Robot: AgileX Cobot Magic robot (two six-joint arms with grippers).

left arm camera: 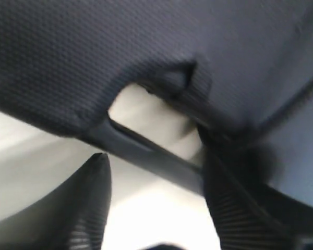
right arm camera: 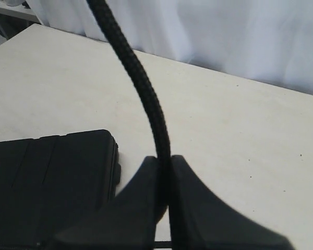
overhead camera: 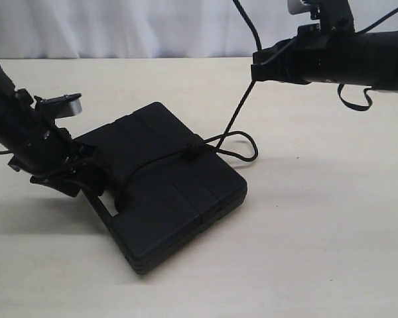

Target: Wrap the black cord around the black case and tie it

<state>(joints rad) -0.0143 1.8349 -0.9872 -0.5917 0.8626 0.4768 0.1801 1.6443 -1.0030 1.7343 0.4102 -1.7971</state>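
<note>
- We see open table [overhead camera: 318,232] to the right of and in front of the black case [overhead camera: 166,199]. A pale curtain [overhead camera: 152,26] closes off the far edge.
- The case is flat, matte and rectangular, with rounded corners, shallow ribs and a fine pebbled grain in the left wrist view.
- The black cord [overhead camera: 235,112] is thin and braided. It crosses the case top, bunches at a knot [overhead camera: 192,151], and rises taut from there.
- The right gripper [overhead camera: 255,71] hangs above the table beyond the case, its jaws pressed together on the cord.
- The left gripper [left arm camera: 154,159] sits at the case's handle end with ribbed fingers [left arm camera: 91,203] spread apart. The handle bar runs just past their tips, and we cannot tell whether it touches them.
</note>
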